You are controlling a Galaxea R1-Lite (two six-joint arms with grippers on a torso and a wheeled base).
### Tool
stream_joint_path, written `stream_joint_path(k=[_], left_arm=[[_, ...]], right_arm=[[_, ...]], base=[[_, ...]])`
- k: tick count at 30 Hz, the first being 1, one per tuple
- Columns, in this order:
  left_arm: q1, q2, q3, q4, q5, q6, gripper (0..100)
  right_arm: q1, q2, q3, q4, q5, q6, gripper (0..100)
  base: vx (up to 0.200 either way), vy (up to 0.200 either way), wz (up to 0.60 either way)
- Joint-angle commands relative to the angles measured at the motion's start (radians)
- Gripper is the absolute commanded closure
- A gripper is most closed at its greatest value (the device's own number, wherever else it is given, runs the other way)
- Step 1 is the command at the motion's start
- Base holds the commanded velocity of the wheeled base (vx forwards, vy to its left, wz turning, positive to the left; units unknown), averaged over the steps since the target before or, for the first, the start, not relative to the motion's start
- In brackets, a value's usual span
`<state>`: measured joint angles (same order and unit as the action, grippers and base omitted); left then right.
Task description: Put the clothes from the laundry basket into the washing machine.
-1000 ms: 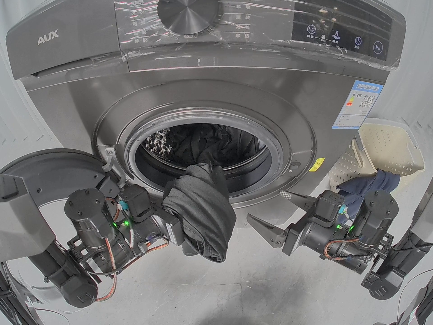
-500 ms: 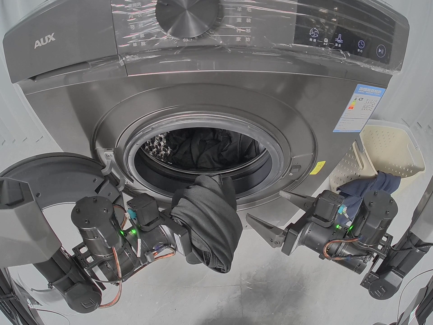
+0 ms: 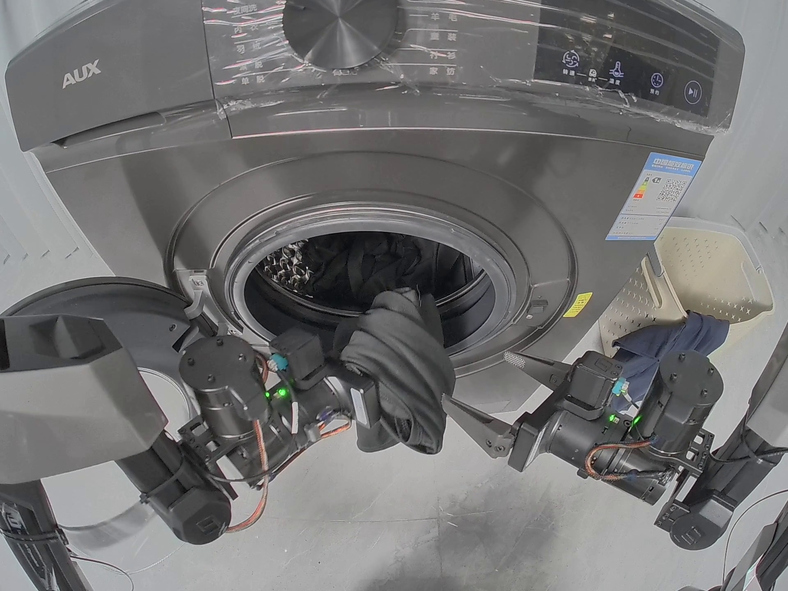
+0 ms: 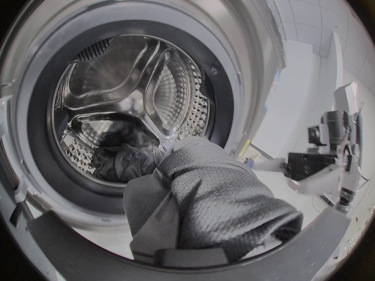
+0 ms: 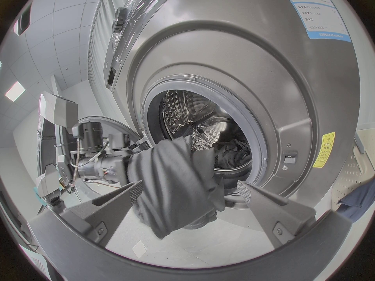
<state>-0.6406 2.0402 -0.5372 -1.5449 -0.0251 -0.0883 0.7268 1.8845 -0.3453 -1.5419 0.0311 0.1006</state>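
- The left gripper (image 3: 368, 400) has carried the dark grey garment (image 3: 402, 363) up and to the right, closer to the round opening (image 3: 246, 289) of the washing machine (image 3: 369, 166).
- The left gripper is clenched on the garment, which bunches over it and hangs at the lower rim of the opening.
- Black clothes (image 3: 369, 260) lie inside the drum.
- The right gripper (image 3: 478, 379) is spread wide and holds nothing, just beside the garment.
- A blue cloth (image 3: 673, 338) hangs over the edge of the cream laundry basket (image 3: 722, 272), to the right of the machine.
- The door (image 3: 107, 313) stands open on the left.
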Motion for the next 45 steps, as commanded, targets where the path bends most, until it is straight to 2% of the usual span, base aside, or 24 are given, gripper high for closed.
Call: stream_joint_path(k=[1,5,7,10,13,14,17,18,21,23,25,29,32,33,36,37,40,41,45], left_arm=[[0.05,0.164,-0.237,0.023,0.028,-0.01,100],[0.068,0.224,-0.362,0.075,0.028,-0.011,100],[0.07,0.227,-0.368,0.078,0.027,-0.011,100],[0.093,0.301,-0.503,0.127,0.034,-0.013,100],[0.107,0.324,-0.58,0.163,0.036,-0.014,100],[0.121,0.341,-0.655,0.207,0.037,-0.016,100],[0.127,0.357,-0.734,0.256,0.037,-0.024,100],[0.127,0.376,-0.799,0.29,0.039,-0.028,100],[0.127,0.4,-0.863,0.322,0.05,-0.03,100],[0.128,0.44,-0.958,0.361,0.07,-0.03,100],[0.13,0.451,-0.983,0.373,0.071,-0.03,100],[0.159,0.5,-1.118,0.433,0.082,-0.031,100],[0.164,0.505,-1.138,0.439,0.09,-0.031,100],[0.176,0.514,-1.175,0.456,0.106,-0.031,100],[0.18,0.506,-1.164,0.468,0.105,-0.031,100],[0.179,0.505,-1.161,0.468,0.105,-0.034,0],[0.173,0.503,-1.149,0.468,0.106,-0.05,0],[0.168,0.491,-1.121,0.47,0.105,-0.065,0],[0.142,0.425,-1.023,0.513,0.086,-0.073,0]], right_arm=[[0.008,-0.004,0.002,-0.001,-0.002,0.007,0],[0.01,-0.002,0.002,-0.001,0.0,0.007,0],[0.01,-0.002,0.002,-0.001,0.0,0.007,0],[0.01,-0.002,0.0,-0.001,0.0,0.007,0],[0.01,-0.002,0.0,-0.001,0.0,0.007,0],[0.01,-0.001,-0.001,-0.001,0.0,0.007,0],[0.01,-0.001,-0.001,-0.001,0.0,0.007,0],[0.01,-0.001,-0.001,-0.001,0.0,0.007,0],[0.01,-0.001,-0.001,-0.001,0.0,0.007,0],[0.01,-0.001,-0.001,-0.001,0.0,0.007,0],[0.01,-0.001,-0.003,-0.001,0.0,0.007,0],[0.01,0.001,-0.001,-0.001,0.0,0.007,0],[0.01,0.001,-0.001,-0.001,0.0,0.007,0],[0.01,0.002,-0.004,-0.001,0.0,0.007,0],[0.01,0.005,-0.004,-0.001,0.0,0.007,0],[0.01,0.005,-0.004,-0.001,0.0,0.007,0],[0.01,0.005,-0.004,-0.001,0.0,0.007,0],[0.01,0.004,-0.004,-0.001,0.0,0.007,0],[0.01,0.004,-0.004,-0.001,0.0,0.007,0]], base=[[0.0,0.0,0.0],[0.0,0.0,0.0],[0.0,0.0,0.0],[0.0,0.0,0.0],[0.0,0.0,0.0],[0.0,0.0,0.0],[0.0,0.0,0.0],[0.0,0.0,0.0],[0.0,0.0,0.0],[0.0,0.0,0.0],[0.0,0.0,0.0],[0.0,0.0,0.0],[0.0,0.0,0.0],[0.0,0.0,0.0],[0.0,0.0,0.0],[0.0,0.0,0.0],[0.0,0.0,0.0],[0.0,0.0,0.0],[0.0,0.0,0.0]])
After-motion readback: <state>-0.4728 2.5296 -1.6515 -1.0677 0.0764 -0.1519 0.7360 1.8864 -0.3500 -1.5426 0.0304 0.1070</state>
